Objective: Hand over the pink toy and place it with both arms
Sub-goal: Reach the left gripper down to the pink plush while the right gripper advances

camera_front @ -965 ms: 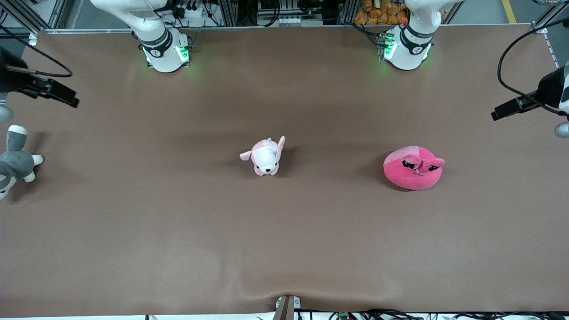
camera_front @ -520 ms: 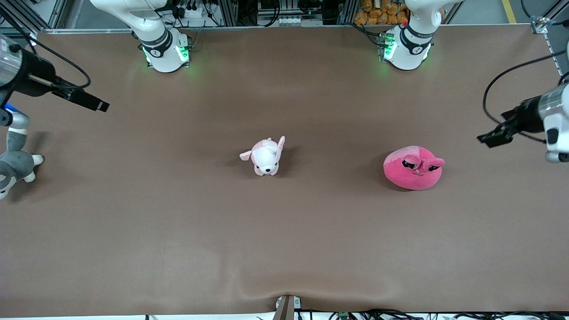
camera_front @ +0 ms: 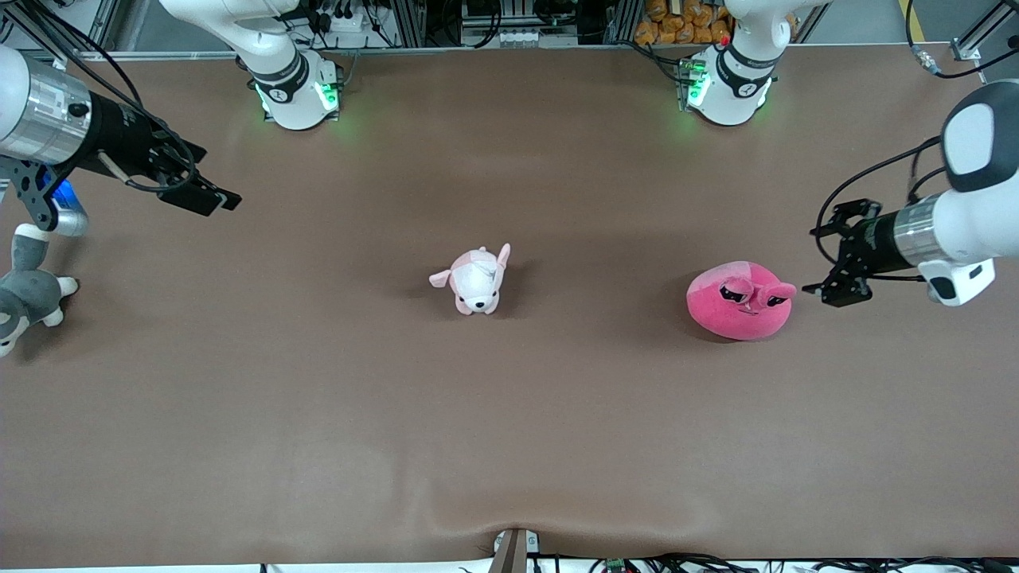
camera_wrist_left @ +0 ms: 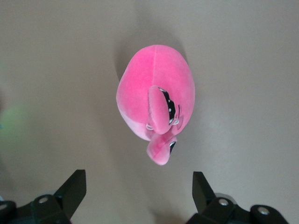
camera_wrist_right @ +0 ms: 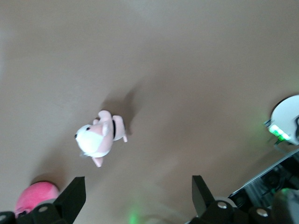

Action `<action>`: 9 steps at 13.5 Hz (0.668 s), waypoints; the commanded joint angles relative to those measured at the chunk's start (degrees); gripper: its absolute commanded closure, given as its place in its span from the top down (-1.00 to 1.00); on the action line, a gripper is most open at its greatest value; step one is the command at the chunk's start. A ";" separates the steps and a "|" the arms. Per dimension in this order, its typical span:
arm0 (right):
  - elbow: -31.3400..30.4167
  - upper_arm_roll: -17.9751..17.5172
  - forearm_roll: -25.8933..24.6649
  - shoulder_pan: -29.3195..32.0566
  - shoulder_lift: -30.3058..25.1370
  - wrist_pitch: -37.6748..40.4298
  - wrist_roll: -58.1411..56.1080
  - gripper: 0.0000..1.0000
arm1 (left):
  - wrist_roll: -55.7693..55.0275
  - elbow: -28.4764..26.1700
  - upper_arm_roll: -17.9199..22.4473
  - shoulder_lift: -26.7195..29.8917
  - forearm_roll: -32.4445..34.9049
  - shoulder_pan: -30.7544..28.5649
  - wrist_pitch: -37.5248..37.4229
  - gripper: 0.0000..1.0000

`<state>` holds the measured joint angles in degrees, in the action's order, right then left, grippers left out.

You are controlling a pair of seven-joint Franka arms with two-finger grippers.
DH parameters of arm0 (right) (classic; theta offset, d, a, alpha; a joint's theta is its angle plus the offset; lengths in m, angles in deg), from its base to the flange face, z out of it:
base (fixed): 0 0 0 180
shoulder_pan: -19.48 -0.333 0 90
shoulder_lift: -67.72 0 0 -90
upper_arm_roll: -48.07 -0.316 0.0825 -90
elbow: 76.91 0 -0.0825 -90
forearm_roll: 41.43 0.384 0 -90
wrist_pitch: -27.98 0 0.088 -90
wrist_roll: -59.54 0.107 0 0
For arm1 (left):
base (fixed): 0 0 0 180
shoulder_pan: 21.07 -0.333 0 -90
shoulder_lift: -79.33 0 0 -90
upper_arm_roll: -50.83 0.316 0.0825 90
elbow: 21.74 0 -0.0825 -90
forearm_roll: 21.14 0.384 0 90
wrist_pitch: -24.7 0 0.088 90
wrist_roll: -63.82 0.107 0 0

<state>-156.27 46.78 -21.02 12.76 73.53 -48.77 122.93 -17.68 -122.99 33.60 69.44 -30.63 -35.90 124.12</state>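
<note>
The pink toy (camera_front: 740, 301), a hot-pink round plush with two stalked black-lidded eyes, lies on the brown table toward the left arm's end. It also shows in the left wrist view (camera_wrist_left: 155, 91) and partly in the right wrist view (camera_wrist_right: 36, 196). My left gripper (camera_front: 837, 263) is open and empty, high in the air above the toy, not touching it. In its own wrist view the left gripper (camera_wrist_left: 139, 192) has its jaws wide apart. My right gripper (camera_front: 208, 193) is open and empty, in the air over bare table at the right arm's end; it also shows in its wrist view (camera_wrist_right: 138, 196).
A small pale pink-and-white puppy plush (camera_front: 476, 280) stands at the table's middle, also in the right wrist view (camera_wrist_right: 99, 138). A grey-and-white husky plush (camera_front: 24, 290) lies at the table's edge at the right arm's end. Both arm bases (camera_front: 293, 91) (camera_front: 728, 87) stand along the table's edge farthest from the front camera.
Both arms have swung in over the table. The left gripper came down part of the way toward the pink toy. The right gripper moved toward the table's middle. No toy has moved.
</note>
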 commanded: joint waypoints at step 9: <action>1.23 0.33 1.57 -13.93 5.34 -21.41 34.50 1.00 | -5.33 -12.22 -0.35 -1.88 -2.20 -0.11 16.94 1.00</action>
<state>-156.23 46.57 -20.20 -0.22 78.12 -69.07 154.81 -22.02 -134.67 33.42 68.53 -31.70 -35.69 139.37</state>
